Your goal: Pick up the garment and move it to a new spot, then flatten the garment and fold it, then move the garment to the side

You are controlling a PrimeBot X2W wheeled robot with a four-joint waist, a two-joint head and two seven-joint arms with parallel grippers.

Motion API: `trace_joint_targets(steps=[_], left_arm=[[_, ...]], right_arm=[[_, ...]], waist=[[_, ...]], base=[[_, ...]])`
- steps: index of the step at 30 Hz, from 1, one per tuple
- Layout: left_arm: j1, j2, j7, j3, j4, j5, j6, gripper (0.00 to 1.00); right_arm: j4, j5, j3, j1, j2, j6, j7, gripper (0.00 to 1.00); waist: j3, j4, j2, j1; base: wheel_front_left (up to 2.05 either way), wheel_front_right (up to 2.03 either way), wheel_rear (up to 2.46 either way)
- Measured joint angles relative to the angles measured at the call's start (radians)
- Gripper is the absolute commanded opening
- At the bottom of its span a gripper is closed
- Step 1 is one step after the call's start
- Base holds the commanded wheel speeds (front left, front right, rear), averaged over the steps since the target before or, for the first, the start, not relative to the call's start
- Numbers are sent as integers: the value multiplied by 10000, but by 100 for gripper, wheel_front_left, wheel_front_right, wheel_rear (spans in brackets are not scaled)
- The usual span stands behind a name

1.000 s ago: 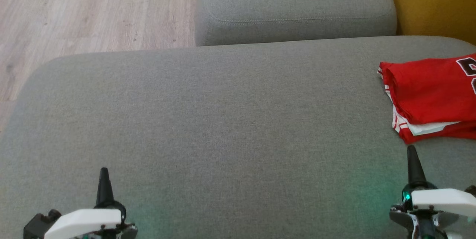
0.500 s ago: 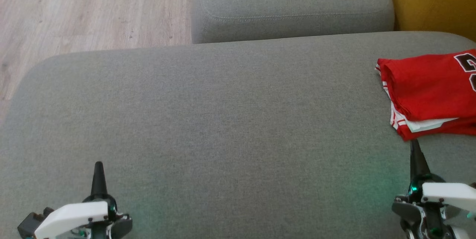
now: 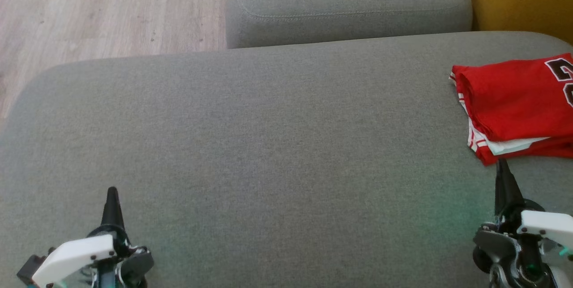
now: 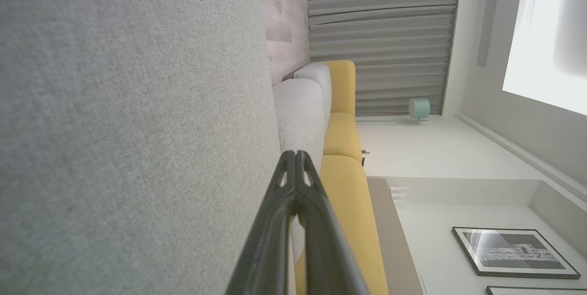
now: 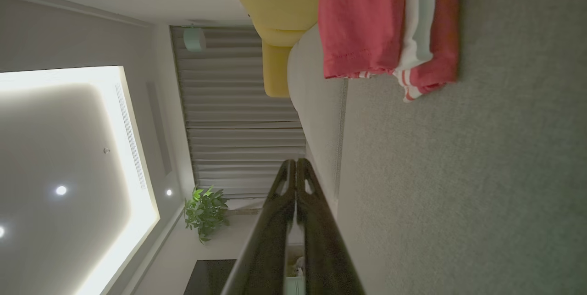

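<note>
- The left gripper (image 3: 111, 191) hangs over the near left part of the grey seat cushion (image 3: 268, 144), its two dark fingers pressed together to a single point and holding nothing.
- The right gripper (image 3: 500, 162) is likewise closed and empty, its tip aimed at the near left corner of the red jersey (image 3: 515, 100) and stopping just short of it.
- In the right wrist view the joined fingers (image 5: 316, 240) rise beside bare cushion fabric, with the jersey (image 5: 376, 24) lying apart from them.
- The jersey lies folded in flat layers on the far right of the cushion, cut off by the right edge of the head view.
- Its long axis runs left to right across the cushion, with a rounded folded edge facing the robot's left.
- White-striped trim (image 3: 475, 138) and a pale inner layer show along the near side; dark lettering (image 3: 562, 70) edged in white sits at the far right.
- Behind the seat stands a second grey cushion (image 3: 349, 6), with yellow upholstery (image 3: 519, 1) to its right and a pale wood floor (image 3: 89, 10) to its left.
- The left wrist view takes in the closed fingers (image 4: 275, 240), a yellow sofa (image 4: 344, 139), grey curtains (image 4: 380, 33) and a framed picture (image 4: 513, 251).
</note>
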Motion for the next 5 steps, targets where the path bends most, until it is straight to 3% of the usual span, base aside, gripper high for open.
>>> trace_joint_targets(steps=[5], left_arm=[[-121,-8,81,63,12,-395,-8,0]], right_arm=[[25,366,-48,-179,0,0,81,0]], waist=[[20,-21,0,0]], base=[[0,0,0]])
